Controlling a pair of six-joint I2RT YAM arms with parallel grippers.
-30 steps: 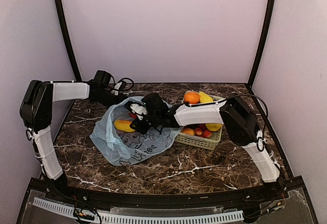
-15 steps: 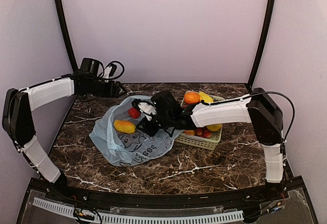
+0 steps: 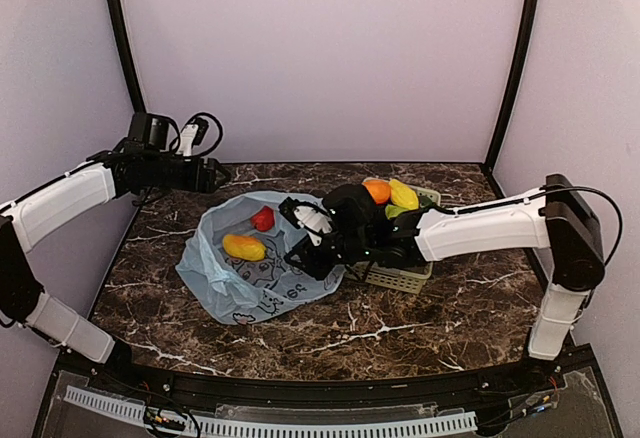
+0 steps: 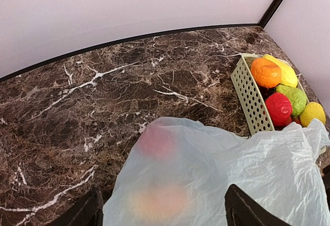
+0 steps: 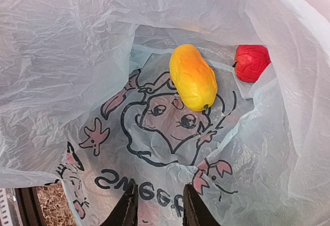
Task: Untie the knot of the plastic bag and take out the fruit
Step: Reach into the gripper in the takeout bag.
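Note:
The light blue plastic bag (image 3: 262,278) stands open on the marble with its sides raised around the fruit; no knot shows. An orange-yellow mango (image 3: 244,247) and a red apple (image 3: 262,219) lie in it. My right gripper (image 3: 303,241) is at the bag's near right edge. Its wrist view looks into the bag (image 5: 77,55) at the mango (image 5: 192,76) and apple (image 5: 251,62); the gripper (image 5: 160,186) is narrowly open over the printed film. My left gripper (image 3: 218,175) hovers wide open above the bag's far left edge. In its view, the gripper (image 4: 164,191) is empty above the bag (image 4: 247,169).
A pale green lattice basket (image 3: 400,280) stands right of the bag with an orange (image 3: 376,191), a lemon (image 3: 404,194) and other fruit in it. It shows in the left wrist view (image 4: 247,97) too. Pale walls and black frame posts close in the table.
My left arm has lifted and pulled back to the far left, off the bag. My right gripper has drawn back rightward from beside the mango to the bag's edge. The bag lies wider.

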